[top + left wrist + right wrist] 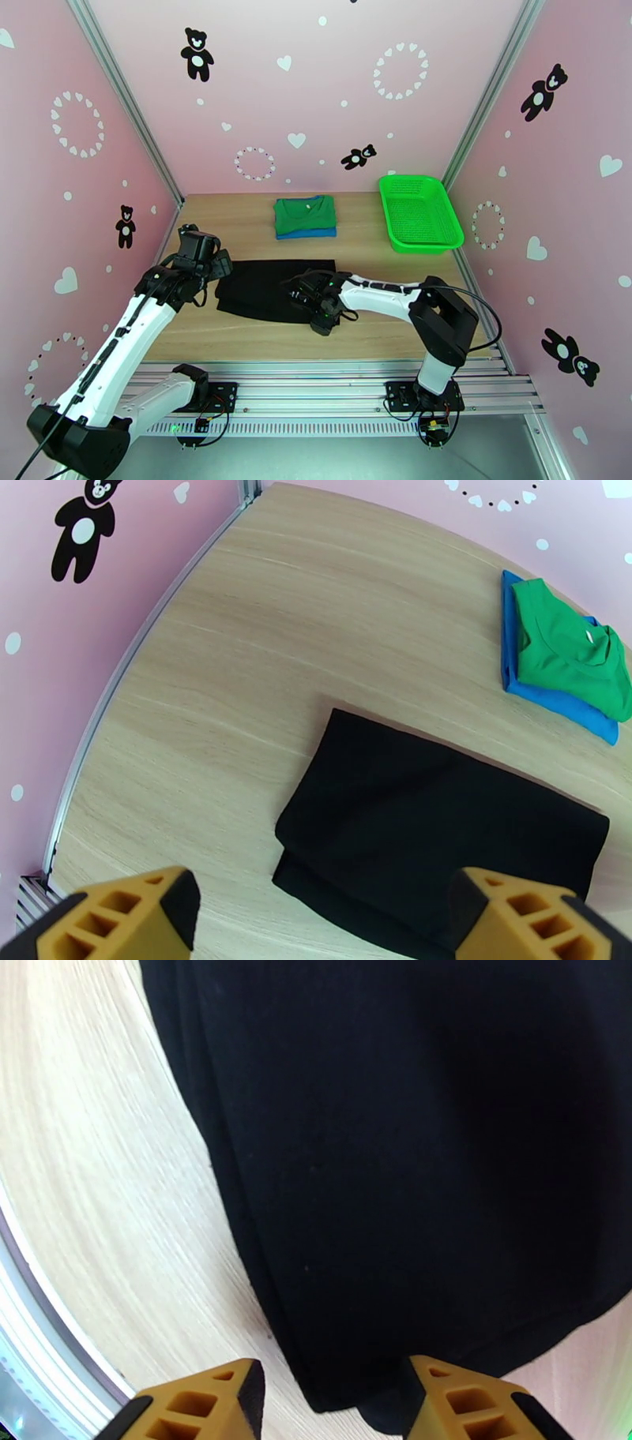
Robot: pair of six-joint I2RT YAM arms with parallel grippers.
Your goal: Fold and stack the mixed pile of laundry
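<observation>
So the black garment [268,288] is lying flat on the worktop [237,213], partly folded, long axis running left to right across the front. The right fingers [209,1402] are down low at its near right corner, about half open, with that corner sitting in the gap between them. I wouldn't call it pinched yet. The left fingers [126,918] are spread wide with nothing in them, hovering above the garment's left end, so each arm has its own end covered. My guess is the next fold brings one short end over toward the other, and the right arm is nearer to a grab. The green shirt [304,211] is folded on top of the blue T-shirt [316,233] further back. The green basket [409,178] back right has nothing in it.
</observation>
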